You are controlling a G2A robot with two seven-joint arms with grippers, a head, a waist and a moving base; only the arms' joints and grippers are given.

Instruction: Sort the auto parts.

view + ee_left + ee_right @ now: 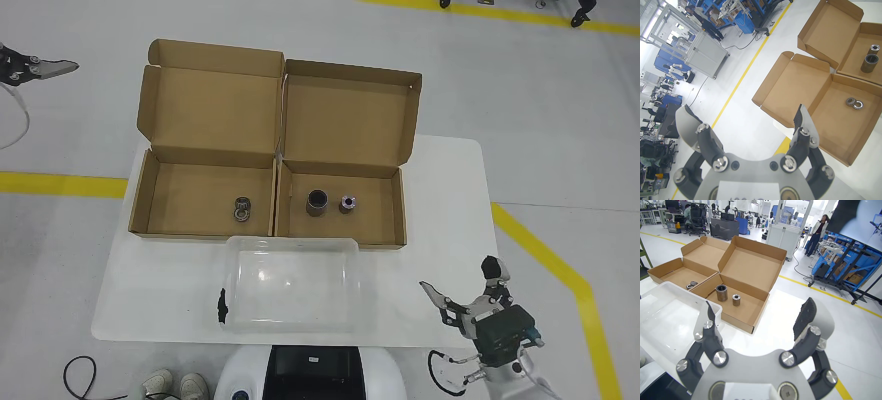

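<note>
White bench on a pale floor with yellow lines carries the parts, and we place everything from the clear plastic tub at the bench's near edge.

Far to the left of the tub and beyond it, off the bench and above the floor, we see the left pincer. Its fingers are spread wide with nothing between them. A small black object lies against the tub's left wall; we cannot tell what it is.

Just behind the tub's left half stands the left box, of cardboard, lid folded back. Two bearing rings lie inside it, touching each other, near its right wall. Behind the tub's right half, touching the first box, stands the right box, also open. Inside it a large sleeve stands upright, and a small bushing stands upright just to its right, apart from it.

To the right of the tub, near the bench's front right corner, we find the right pincer, its fingers apart and holding nothing.
</note>
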